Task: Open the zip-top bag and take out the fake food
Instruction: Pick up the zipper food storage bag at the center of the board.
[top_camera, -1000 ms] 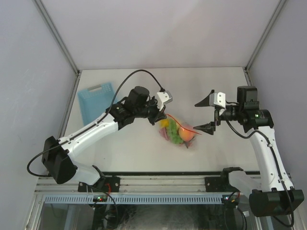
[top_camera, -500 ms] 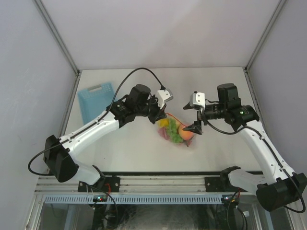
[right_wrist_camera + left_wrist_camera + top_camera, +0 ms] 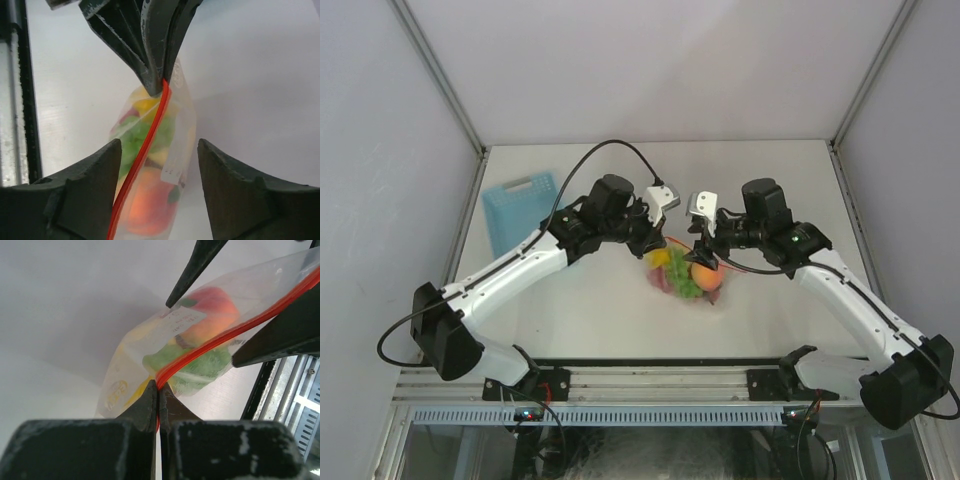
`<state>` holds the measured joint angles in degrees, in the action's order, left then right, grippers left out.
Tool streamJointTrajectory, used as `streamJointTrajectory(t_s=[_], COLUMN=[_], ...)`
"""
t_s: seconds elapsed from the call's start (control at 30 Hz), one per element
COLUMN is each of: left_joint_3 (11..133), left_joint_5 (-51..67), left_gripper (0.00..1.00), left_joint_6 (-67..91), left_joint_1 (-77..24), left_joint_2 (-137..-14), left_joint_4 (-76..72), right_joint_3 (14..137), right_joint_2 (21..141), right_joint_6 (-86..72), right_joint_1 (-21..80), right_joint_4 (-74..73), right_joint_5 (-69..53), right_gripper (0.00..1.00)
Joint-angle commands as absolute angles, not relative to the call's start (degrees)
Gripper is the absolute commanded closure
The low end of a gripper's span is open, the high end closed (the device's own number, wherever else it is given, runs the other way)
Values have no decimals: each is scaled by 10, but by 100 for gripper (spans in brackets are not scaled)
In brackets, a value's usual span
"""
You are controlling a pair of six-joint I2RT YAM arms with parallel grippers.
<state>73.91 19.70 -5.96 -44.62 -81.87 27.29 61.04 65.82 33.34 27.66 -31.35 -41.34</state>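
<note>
Two grippers meet at the zip-top bag point(image 3: 688, 272), over the table point(image 3: 600, 310), with the blue basket point(image 3: 520, 212) well left of it. Left gripper point(image 3: 159, 396) — fingers pinched shut on the bag's red zip strip point(image 3: 148, 144). Right gripper point(image 3: 159, 150) — fingers spread, straddling that strip. Fake food point(image 3: 210, 305) sits inside the bag.

lower end of zip-top bag point(image 3: 146, 150) cut off by frame edge, label point(image 3: 183, 320) print unreadable, fake food point(image 3: 200, 367) shapes blurred through plastic

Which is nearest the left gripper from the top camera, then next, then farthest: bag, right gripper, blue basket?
1. zip-top bag: pinched in the left gripper.
2. right gripper: just to its right.
3. blue basket: far off at the left.
</note>
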Motion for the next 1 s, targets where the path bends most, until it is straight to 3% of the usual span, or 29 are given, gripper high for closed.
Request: streamJointTrajectory(t_s=[0.0, 0.2, 0.3, 0.37, 0.4, 0.47, 0.6, 0.73, 0.83, 0.97], left_joint_3=[792, 794, 800, 801, 797, 771, 605, 407, 310, 289], left_joint_5=[210, 222, 224, 220, 214, 210, 192, 172, 134, 139], left_gripper=[100, 100, 100, 99, 94, 76, 32, 6, 0, 7], left_joint_6=[-39, -30, -27, -26, -24, -19, -10, -46, -76, -94], left_joint_1=[-448, -448, -448, -448, -448, -447, -446, -447, -447, -446], left_joint_2=[-792, -794, -798, -796, -792, -770, -667, -547, -489, -510], left_joint_4=[254, 251, 251, 249, 244, 206, 22, -199, -287, -287], right_joint_3=[619, 636, 636, 636, 638, 637, 631, 602, 582, 573], right_joint_2=[665, 684, 692, 691, 689, 685, 681, 676, 675, 678], right_joint_6=[322, 375, 392, 402, 406, 400, 371, 368, 372, 393], right_joint_1=[293, 294, 294, 290, 282, 255, 193, 156, 143, 128], right_joint_4=[-272, -309, -318, -320, -322, -314, -279, -249, -228, -222], right_joint_5=[-328, -329, -340, -350, -369, -414, -519, -602, -637, -675], right_gripper=[45, 78, 100, 100, 100, 100, 100, 100, 100, 100])
